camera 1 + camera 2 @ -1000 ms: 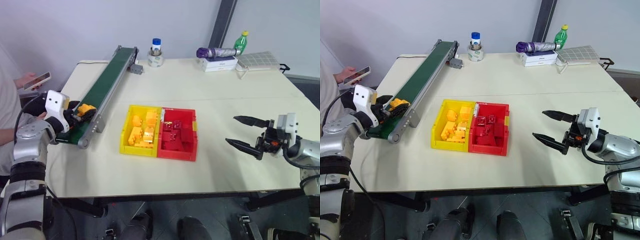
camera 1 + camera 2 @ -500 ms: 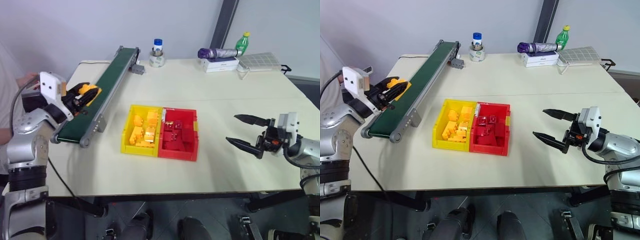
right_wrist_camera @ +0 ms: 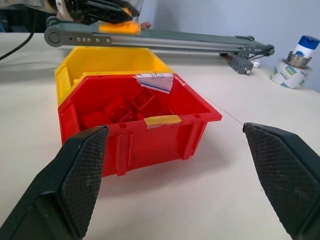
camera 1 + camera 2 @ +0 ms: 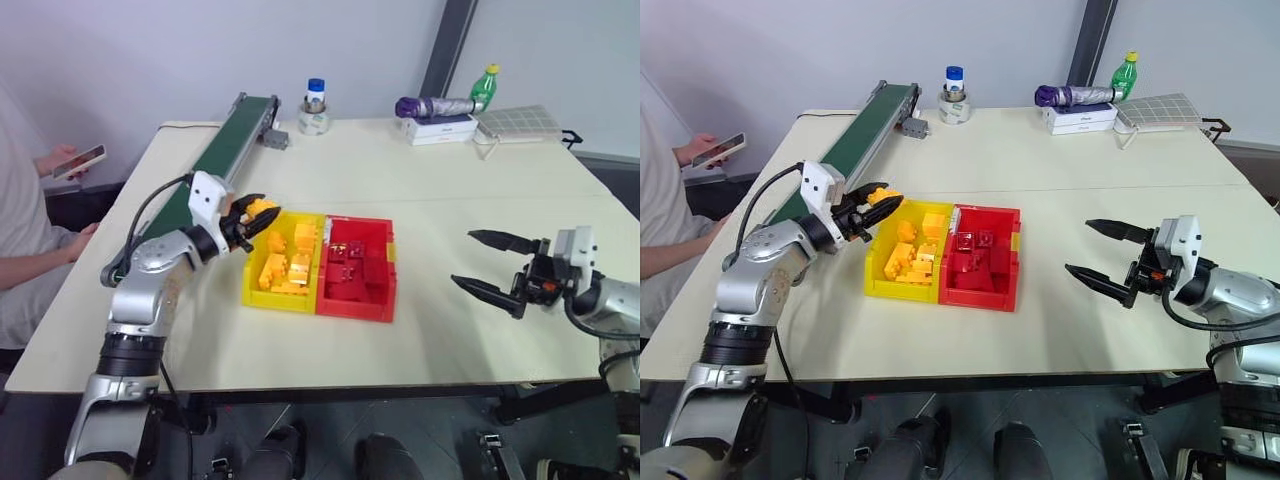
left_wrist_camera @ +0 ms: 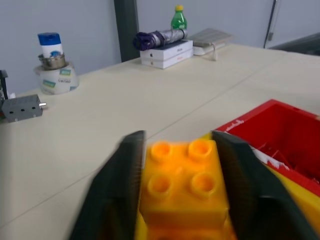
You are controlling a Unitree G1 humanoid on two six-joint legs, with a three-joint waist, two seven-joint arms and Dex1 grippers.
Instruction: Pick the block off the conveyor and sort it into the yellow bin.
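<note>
The block [image 5: 182,185], a yellow-orange studded brick, sits between the two black fingers of my left gripper [image 4: 258,214], which is shut on it. Gripper and block hover over the left rim of the yellow bin [image 4: 278,301], which holds several yellow bricks. The conveyor [image 4: 215,155], with its dark green belt, runs behind my left arm toward the table's far left. My right gripper [image 4: 462,258] stands open and empty above the table, well to the right of the bins.
A red bin [image 4: 355,303] with dark red bricks is joined to the yellow bin's right side. A tape roll with a bottle [image 4: 313,110], a white box [image 4: 440,128] and a green bottle [image 4: 484,82] stand along the back. A person holding a phone [image 4: 75,160] sits at the left.
My left gripper has carried the block rightward from above the conveyor to the yellow bin's left rim. The right arm has stayed still.
</note>
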